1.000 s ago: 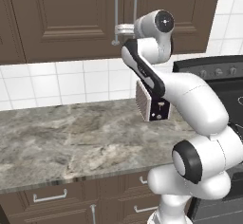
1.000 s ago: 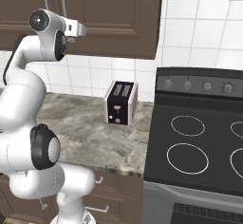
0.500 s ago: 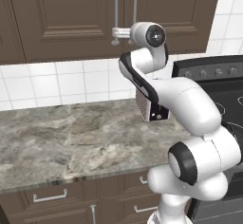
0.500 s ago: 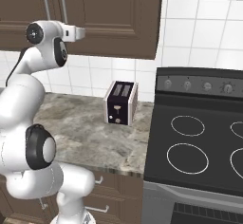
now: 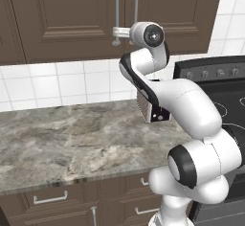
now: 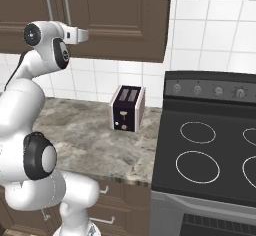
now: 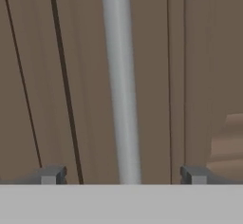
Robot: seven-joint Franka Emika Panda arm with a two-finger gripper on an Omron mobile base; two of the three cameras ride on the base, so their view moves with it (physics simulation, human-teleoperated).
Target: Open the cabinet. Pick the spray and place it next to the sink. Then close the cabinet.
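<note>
- left base view: i have the white arm's two-finger gripper [image 5: 116,32] raised to the dark brown wooden wall cabinet [image 5: 62,19] with raised-panel doors, its tip at the lower end of the right of two long vertical silver bar handles [image 5: 116,14]. both doors look flush and shut, so i judge we are on the first step — opening. from here i cannot tell how the jaws stand. the grey marbled stone counter [image 5: 72,139] lies below.
- right base view: the gripper [image 6: 84,35] points at the cabinet front [image 6: 120,17], low on the door and in front of the lower end of the right handle as seen from this side. a black-and-silver toaster [image 6: 128,108] stands on the counter just beside the black stovetop with ring burners [image 6: 210,155]. the small white spray bottle is presumably behind the shut doors; the sink lies outside these pictures.
- hand view: the silver bar [image 7: 122,85] runs up the middle of the brown door panel, and the two grey fingertips [image 7: 52,174] stand wide apart, one on each side of it — spread, nothing pinched.
- next move, as i judge it: ease forward until the bar sits well between the fingers, close on it, then pull back along the door's arc, keeping the bar centred so it does not slip out.
</note>
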